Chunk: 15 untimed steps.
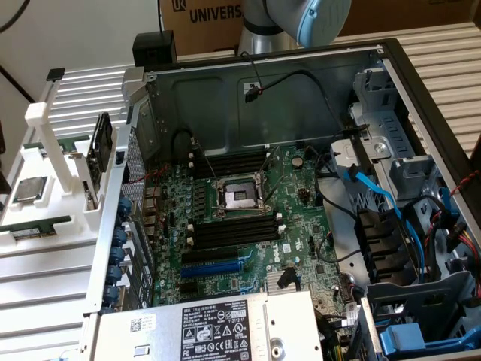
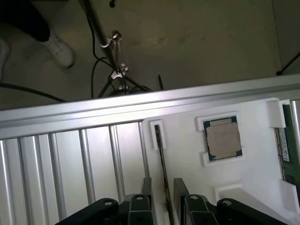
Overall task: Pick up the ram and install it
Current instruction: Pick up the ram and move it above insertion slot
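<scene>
In the wrist view the hand (image 2: 162,183) is cut off by the picture's edge, as is a green board (image 2: 289,145). The ram (image 2: 161,154) is seen edge-on, its faces hidden. In the exterior view the arm (image 1: 297,22) is cropped.

The ram (image 2: 162,164), a thin dark stick seen edge-on, stands on its long edge in a white holder slot, between the jaws, touching neither.

Tray (image 1: 22,162) at the exterior view's left of computer case (image 1: 210,90); on it: processor chip (image 1: 28,189) flat, ram (image 2: 163,161) on edge beside it.
</scene>
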Motion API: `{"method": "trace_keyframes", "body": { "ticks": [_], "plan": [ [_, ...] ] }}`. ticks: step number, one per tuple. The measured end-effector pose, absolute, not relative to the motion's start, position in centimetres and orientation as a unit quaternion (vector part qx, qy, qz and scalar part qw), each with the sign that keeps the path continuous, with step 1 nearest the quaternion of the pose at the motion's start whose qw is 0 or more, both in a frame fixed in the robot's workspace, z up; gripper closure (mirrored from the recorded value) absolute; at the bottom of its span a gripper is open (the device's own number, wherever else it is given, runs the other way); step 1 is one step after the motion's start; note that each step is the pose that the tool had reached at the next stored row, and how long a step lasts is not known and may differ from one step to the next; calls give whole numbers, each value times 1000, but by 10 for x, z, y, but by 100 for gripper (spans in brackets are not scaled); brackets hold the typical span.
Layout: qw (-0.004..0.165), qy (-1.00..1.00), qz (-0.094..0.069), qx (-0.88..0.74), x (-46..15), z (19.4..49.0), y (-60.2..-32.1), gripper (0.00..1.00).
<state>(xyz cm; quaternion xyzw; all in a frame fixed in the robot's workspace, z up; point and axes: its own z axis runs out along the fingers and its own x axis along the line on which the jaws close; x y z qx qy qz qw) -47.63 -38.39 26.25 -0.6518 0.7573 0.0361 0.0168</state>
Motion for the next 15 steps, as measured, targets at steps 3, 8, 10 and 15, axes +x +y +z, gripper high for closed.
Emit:
{"method": "trace_keyframes", "body": {
  "ticks": [3, 8, 10, 15],
  "plan": [
    [17, 757, 36, -652, -476, 261, -385, 67],
    [18, 757, 35, -652, -472, 256, -385, 67],
    [18, 757, 35, -652, -468, 253, -385, 67],
    [18, 756, 35, -653, -462, 244, -384, 67]
  ]
}}
